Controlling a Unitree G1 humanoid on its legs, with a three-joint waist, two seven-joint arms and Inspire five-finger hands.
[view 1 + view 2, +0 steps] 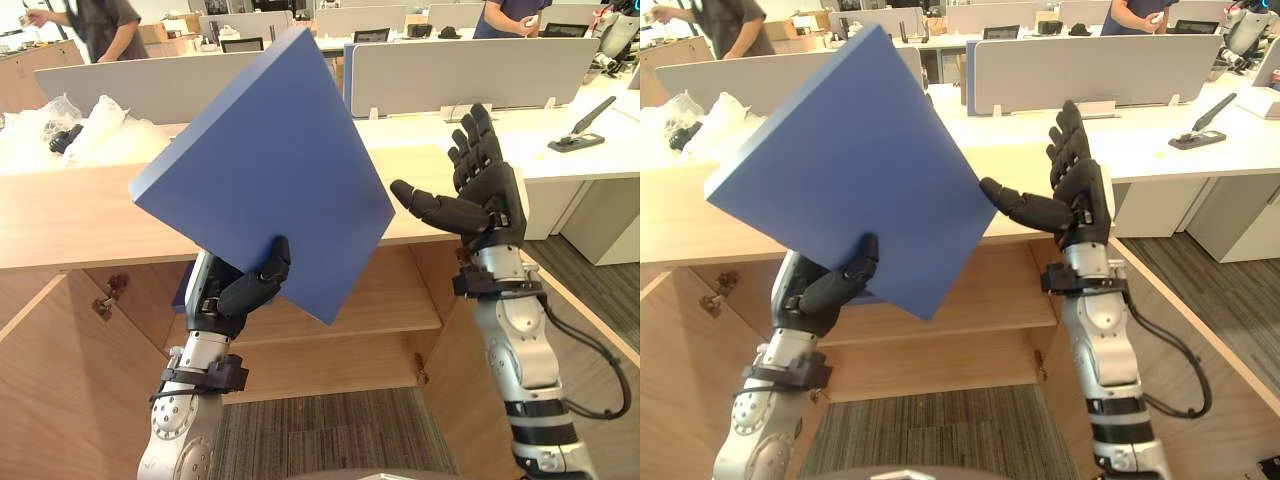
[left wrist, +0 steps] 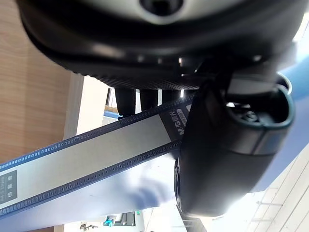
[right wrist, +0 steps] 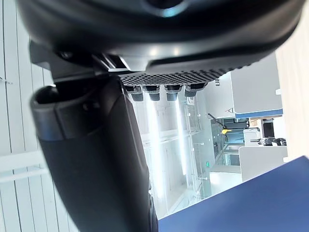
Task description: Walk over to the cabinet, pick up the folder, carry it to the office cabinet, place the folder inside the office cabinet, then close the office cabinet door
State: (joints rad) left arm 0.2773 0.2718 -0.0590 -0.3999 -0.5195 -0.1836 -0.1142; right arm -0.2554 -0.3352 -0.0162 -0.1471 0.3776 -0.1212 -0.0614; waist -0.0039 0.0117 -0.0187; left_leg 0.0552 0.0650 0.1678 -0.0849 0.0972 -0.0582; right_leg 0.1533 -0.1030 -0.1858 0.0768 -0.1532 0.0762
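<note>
A thick blue folder [image 1: 262,160] is tilted up in the air in front of the wooden cabinet [image 1: 60,220]. My left hand [image 1: 240,292] is shut on its lower edge, thumb on the front face and fingers behind. The left wrist view shows the folder's grey spine [image 2: 91,150] pinched under the thumb [image 2: 227,150]. My right hand [image 1: 478,190] is open beside the folder's right corner, fingers straight up and thumb reaching toward the folder [image 1: 850,165] without touching it. The cabinet is open below its top, with a shelf [image 1: 370,305] inside.
Both cabinet doors [image 1: 60,390] stand swung open at the left and right. White plastic wrap [image 1: 110,125] lies on the desk behind the cabinet. Office desks with grey partitions [image 1: 470,70] stand behind, a stapler-like tool [image 1: 580,130] on one. Two persons [image 1: 100,25] stand at the back.
</note>
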